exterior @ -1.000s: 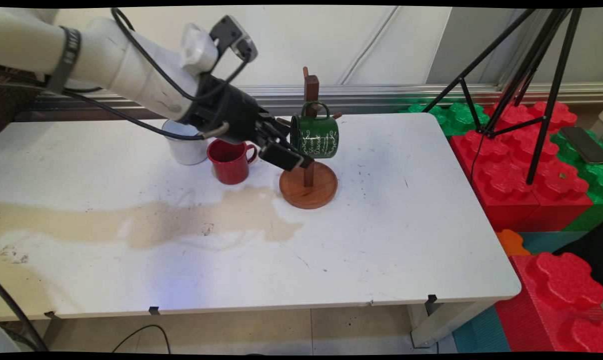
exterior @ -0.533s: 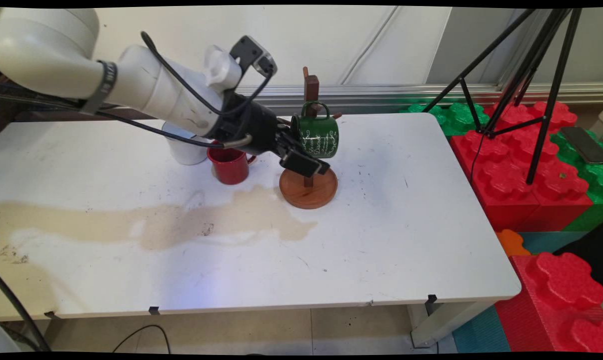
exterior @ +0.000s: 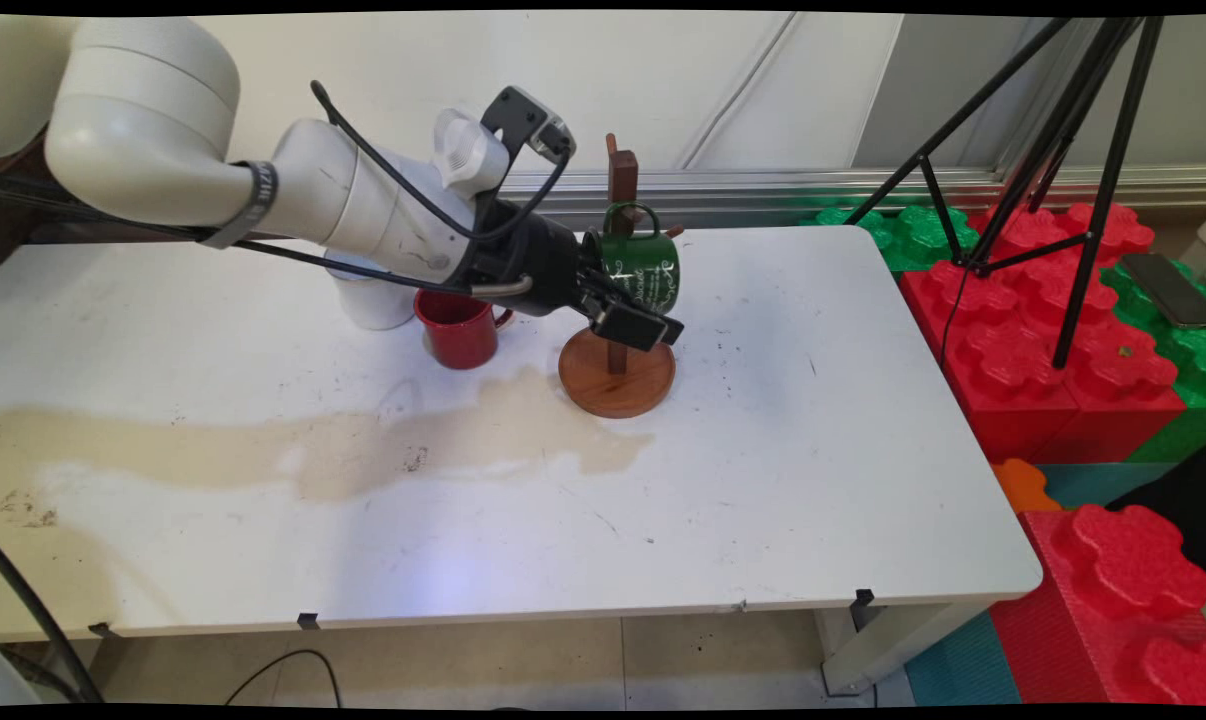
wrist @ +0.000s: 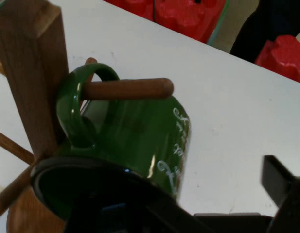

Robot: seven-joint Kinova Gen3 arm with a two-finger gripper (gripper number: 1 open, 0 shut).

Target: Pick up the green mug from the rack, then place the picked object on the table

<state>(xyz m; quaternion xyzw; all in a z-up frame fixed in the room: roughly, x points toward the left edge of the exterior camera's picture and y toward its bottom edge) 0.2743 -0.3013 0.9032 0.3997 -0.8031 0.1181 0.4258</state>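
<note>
Since the earlier frames the gripper has moved right, and it now reaches the green mug, which is a little tilted. The mug hangs by its handle on a peg of the wooden mug stand. The jaws stand apart, one finger beside the mug's outside; whether they press the mug I cannot tell. A red mug and a white cup stand to the left on the table.
</note>
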